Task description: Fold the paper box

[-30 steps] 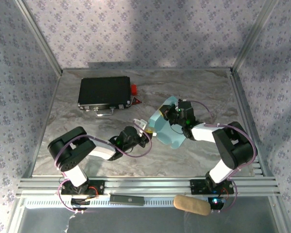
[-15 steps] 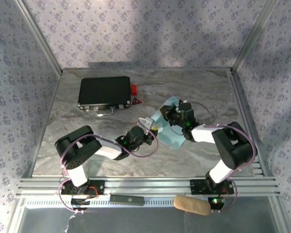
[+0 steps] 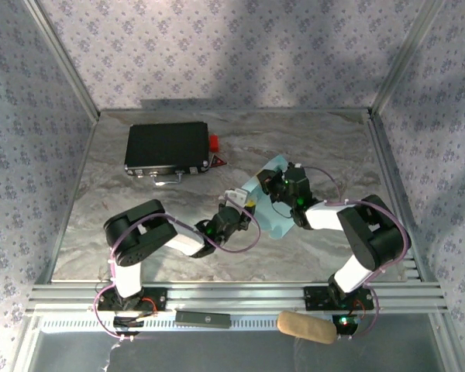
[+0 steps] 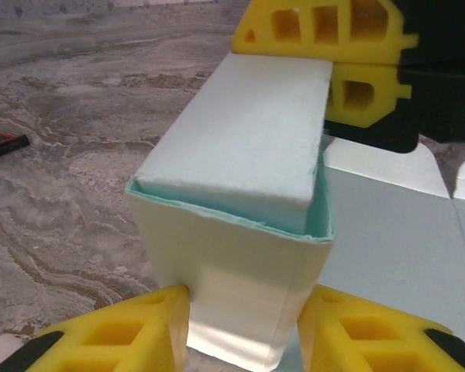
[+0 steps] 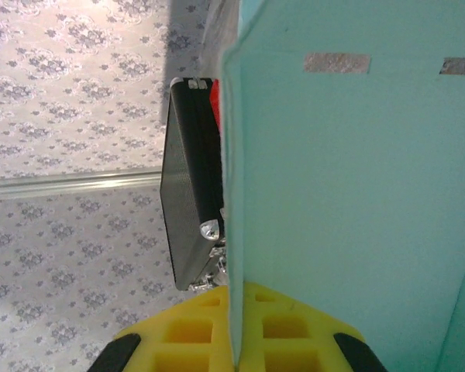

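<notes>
right gripper (image 3: 274, 183) pinches the paper box (image 3: 277, 225) edge, open table (image 3: 333, 147) around.

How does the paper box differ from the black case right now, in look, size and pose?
The paper box is pale blue thin card; the black case is dark, with red parts at one end. The paper box looks smaller than the black case. The paper box is partly folded, pinched by the right gripper, the left gripper closing on it; the black case lies flat, untouched. Both are roughly rectangular.
</notes>
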